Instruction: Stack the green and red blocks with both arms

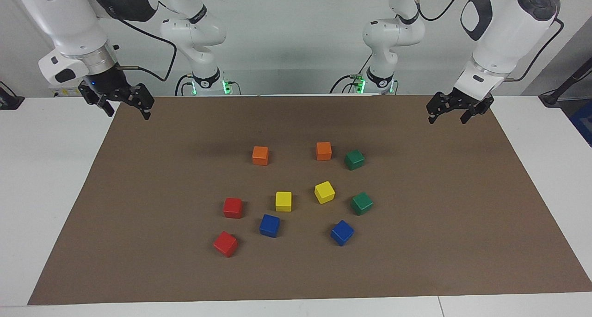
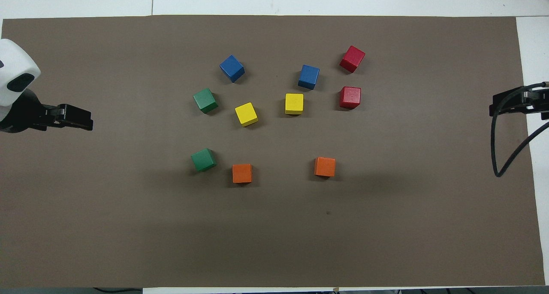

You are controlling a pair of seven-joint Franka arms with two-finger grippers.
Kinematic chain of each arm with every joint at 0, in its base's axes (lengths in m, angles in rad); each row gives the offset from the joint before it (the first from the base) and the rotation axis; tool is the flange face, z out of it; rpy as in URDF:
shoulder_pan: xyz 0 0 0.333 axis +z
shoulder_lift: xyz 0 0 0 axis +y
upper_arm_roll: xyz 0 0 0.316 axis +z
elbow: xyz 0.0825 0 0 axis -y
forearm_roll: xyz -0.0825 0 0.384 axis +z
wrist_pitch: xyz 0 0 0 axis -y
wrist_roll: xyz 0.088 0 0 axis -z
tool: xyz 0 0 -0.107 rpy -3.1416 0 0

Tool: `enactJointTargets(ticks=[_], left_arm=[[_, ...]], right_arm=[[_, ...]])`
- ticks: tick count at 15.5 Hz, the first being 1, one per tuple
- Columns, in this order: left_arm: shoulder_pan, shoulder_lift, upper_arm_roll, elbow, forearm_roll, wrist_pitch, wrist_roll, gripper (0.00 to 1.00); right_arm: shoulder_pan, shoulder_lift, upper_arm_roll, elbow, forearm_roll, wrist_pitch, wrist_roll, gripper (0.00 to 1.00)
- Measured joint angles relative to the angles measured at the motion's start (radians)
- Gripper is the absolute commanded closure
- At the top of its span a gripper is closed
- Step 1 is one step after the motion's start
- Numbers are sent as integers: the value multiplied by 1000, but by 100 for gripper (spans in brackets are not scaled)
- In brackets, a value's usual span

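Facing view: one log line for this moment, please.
stage: not started | green blocks: on mat, unstacked | red blocks: on mat, unstacked | left pincer: open, empty, waiting | right pincer: open, empty, waiting

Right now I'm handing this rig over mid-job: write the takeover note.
Left end effector: open, empty, waiting above its end of the mat.
Right end effector: open, empty, waiting above its end.
Green blocks: on the mat toward the left arm's end.
Red blocks: toward the right arm's end.
Done: nothing stacked.
Left: all stacking.
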Motion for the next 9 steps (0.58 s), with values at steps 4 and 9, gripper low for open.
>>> enactJointTargets(ticks=[4,9], left_arm=[[0,0,0,0,0,0,0,0],[0,0,2,0,0,0,0,0]], right_arm=[[0,0,1,0,0,-1,0,0],[16,0,7,0,0,-1,12,0]])
